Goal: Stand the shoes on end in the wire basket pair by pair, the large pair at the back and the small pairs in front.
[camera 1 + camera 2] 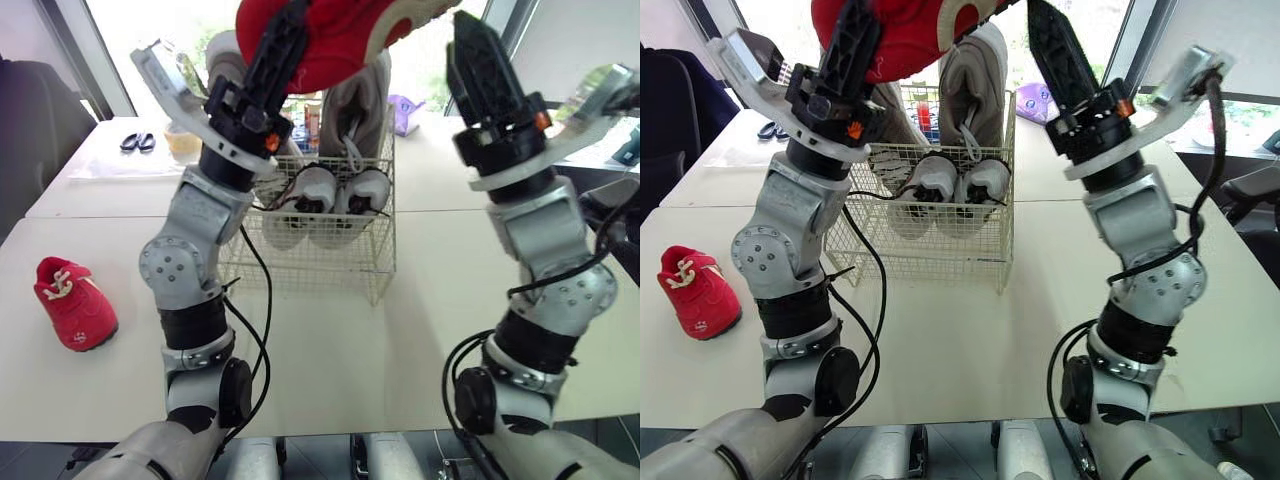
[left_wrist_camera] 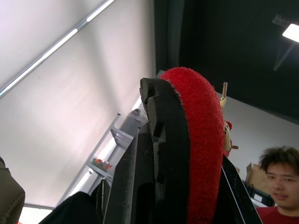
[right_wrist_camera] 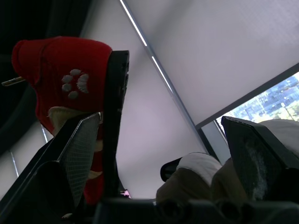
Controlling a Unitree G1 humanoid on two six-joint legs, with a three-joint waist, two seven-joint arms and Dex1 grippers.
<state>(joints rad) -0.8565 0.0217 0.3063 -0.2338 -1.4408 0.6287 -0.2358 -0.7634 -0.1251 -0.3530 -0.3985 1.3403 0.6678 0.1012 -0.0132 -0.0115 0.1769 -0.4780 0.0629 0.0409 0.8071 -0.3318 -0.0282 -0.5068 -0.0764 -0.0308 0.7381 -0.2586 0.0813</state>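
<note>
The left gripper (image 1: 293, 25) is clamped on a small red shoe (image 1: 345, 35), held high over the wire basket (image 1: 300, 262). The left wrist view shows its black sole and fuzzy red upper squeezed between the 2 fingers. The right gripper (image 1: 478, 55) is raised beside it, fingers spread wide and holding nothing.

The shoe looks light, with a soft fleecy upper that gives under pressure and a firmer sole. A grip across sole and upper should hold, while pinching the upper alone would probably let it sag or twist.

Its mate, the other red shoe (image 1: 75, 305), lies on the table (image 1: 400, 340) well to the left of the basket. Inside the basket the large grey pair (image 1: 365, 100) stands at the back, with a small white pair (image 1: 335, 192) on end in front of it.

The held shoe is cut off at the top of both head views, so which end points down cannot be told. The left arm covers the basket's left front corner, so the free room there is unclear
</note>
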